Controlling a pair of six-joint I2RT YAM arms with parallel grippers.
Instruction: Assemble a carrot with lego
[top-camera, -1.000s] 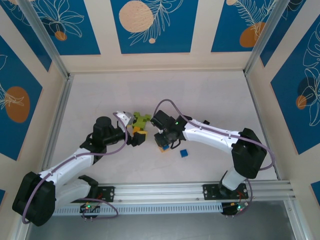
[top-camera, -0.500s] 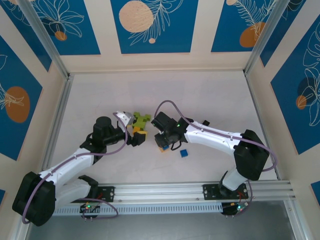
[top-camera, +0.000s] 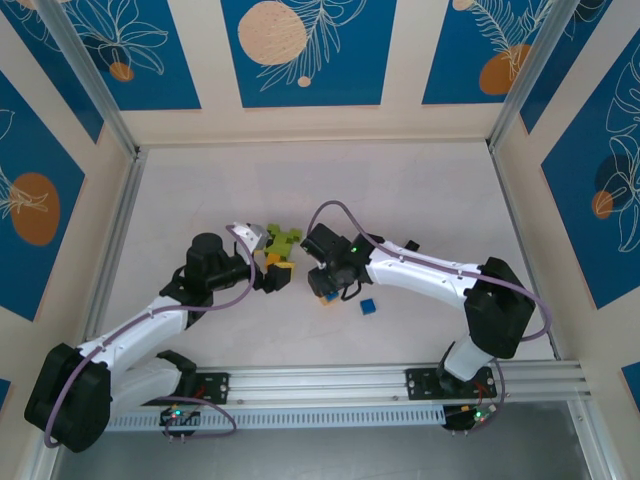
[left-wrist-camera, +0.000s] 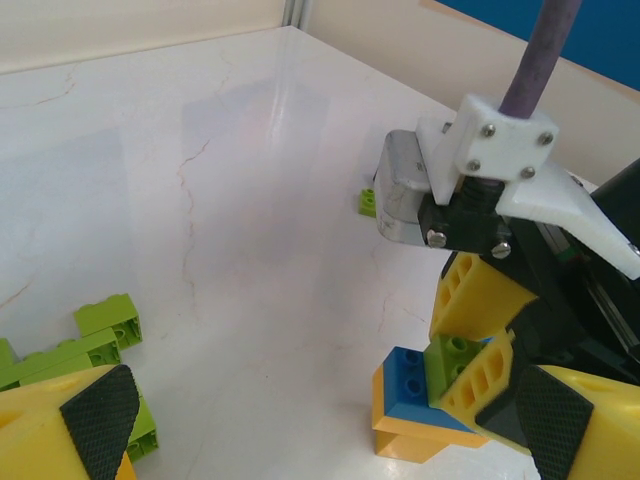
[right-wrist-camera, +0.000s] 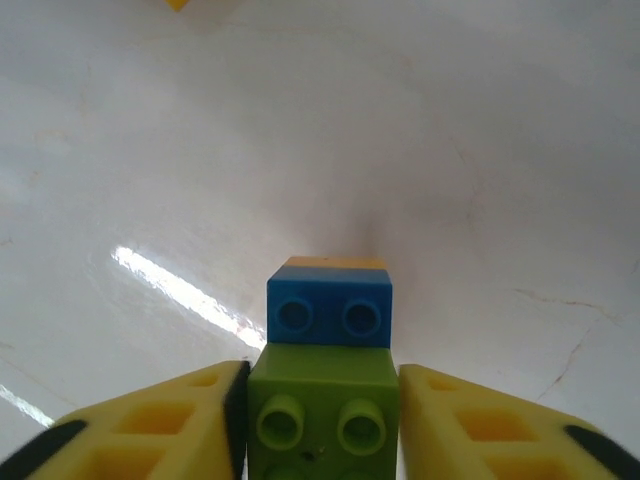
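No legible text, labels, brands, numbers, signs anywhere.

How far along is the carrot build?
Done: an orange brick carries a blue brick, with a lime green brick apparently seated on top.
In hand: the right gripper flanks that green brick; gripping or releasing, I cannot tell.
Remaining: the lime green pile beside the open, empty left gripper and a loose blue brick are not yet attached. Early stage, I'd judge.
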